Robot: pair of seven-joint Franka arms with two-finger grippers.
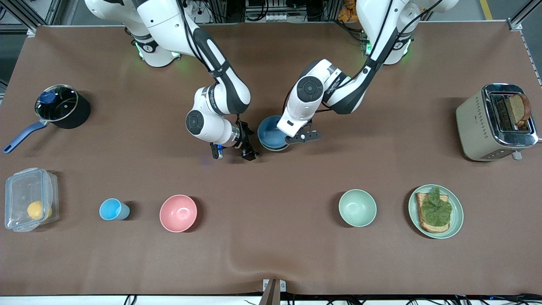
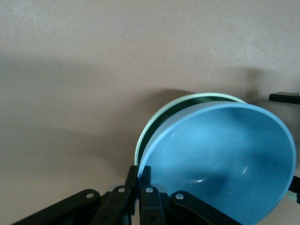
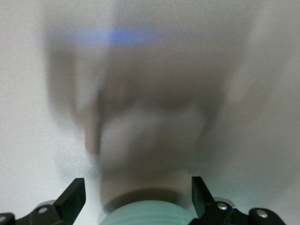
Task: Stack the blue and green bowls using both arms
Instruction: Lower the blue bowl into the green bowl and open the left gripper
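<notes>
Noted mint plate (image 1: 457, 216) nearest the front camera, well apart; found blue bowl (image 1: 269, 131) tilted inside green bowl (image 2: 159, 117) at table centre, rim pinched by left gripper (image 2: 139, 178), right gripper (image 3: 137, 187) spread empty just beside

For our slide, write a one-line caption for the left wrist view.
Left claw pinches the blue bowl by its rim, nested in the green bowl.
</notes>
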